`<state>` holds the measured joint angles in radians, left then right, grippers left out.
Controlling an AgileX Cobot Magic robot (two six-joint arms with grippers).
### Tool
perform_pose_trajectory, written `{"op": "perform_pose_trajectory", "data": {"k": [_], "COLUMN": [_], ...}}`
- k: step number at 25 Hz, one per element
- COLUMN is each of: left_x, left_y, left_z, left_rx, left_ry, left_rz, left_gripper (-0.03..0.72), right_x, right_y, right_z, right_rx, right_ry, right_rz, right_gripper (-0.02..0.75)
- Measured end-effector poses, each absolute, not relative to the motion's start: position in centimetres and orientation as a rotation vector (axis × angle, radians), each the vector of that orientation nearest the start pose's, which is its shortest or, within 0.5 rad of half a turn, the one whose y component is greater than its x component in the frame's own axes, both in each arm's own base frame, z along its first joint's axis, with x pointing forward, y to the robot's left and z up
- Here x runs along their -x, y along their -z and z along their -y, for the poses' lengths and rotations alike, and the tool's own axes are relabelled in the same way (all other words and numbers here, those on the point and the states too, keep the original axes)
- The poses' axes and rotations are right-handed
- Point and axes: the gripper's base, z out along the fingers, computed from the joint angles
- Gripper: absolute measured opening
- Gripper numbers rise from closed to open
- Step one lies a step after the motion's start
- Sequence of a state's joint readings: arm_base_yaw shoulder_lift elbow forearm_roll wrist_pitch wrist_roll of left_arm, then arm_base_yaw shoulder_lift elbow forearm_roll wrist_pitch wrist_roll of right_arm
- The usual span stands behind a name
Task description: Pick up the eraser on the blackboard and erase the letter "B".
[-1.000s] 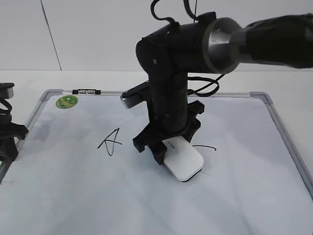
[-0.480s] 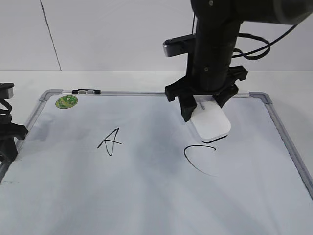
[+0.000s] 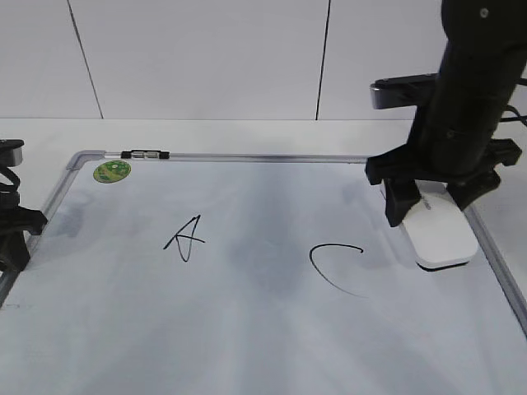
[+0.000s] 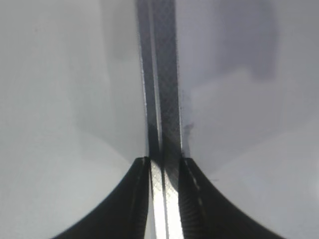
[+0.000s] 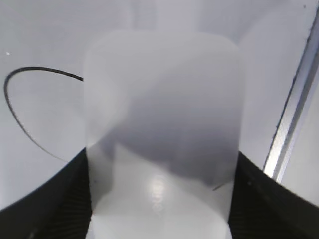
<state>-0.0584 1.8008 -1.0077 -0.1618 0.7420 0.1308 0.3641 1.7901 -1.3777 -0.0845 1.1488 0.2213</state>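
My right gripper (image 3: 434, 210) is shut on the white eraser (image 3: 445, 239), holding it at the right side of the blackboard (image 3: 247, 329), close by the right frame rail. In the right wrist view the eraser (image 5: 164, 124) fills the space between the jaws (image 5: 159, 209). No letter "B" shows on the board. Between the "A" (image 3: 185, 236) and the "C" (image 3: 333, 263) there is only a faint grey smudge (image 3: 272, 280). My left gripper (image 3: 12, 239) sits at the board's left edge, and its jaws (image 4: 164, 167) are closed on the frame rail (image 4: 162, 74).
A round green sticker (image 3: 112, 171) and a small black-and-clear clip (image 3: 145, 154) are at the board's far left corner. The "C" stroke (image 5: 25, 114) lies left of the eraser, and the silver frame rail (image 5: 294, 109) lies right of it. A white wall stands behind the table.
My right arm has carried the eraser from the board's middle to the back and then to the right edge. The whole "C" is now uncovered. The left arm has not moved.
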Motion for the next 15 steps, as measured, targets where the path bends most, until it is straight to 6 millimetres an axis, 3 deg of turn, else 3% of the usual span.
{"op": "perform_pose_trajectory", "data": {"k": [8, 15], "left_x": [-31.8, -31.8], "left_y": [-15.4, -15.4], "left_z": [2.9, 2.9], "left_rx": [-0.113, -0.111], "left_ry": [0.171, 0.173], "left_rz": [-3.008, -3.008], "left_gripper": [0.147, 0.147], "right_x": [-31.8, -32.4], "right_y": [-21.8, -21.3], "right_z": [-7.4, -4.6], "right_rx": [0.083, 0.014], "right_ry": [0.061, 0.022], "right_rz": [-3.077, -3.038], "right_gripper": [0.534, 0.534]}}
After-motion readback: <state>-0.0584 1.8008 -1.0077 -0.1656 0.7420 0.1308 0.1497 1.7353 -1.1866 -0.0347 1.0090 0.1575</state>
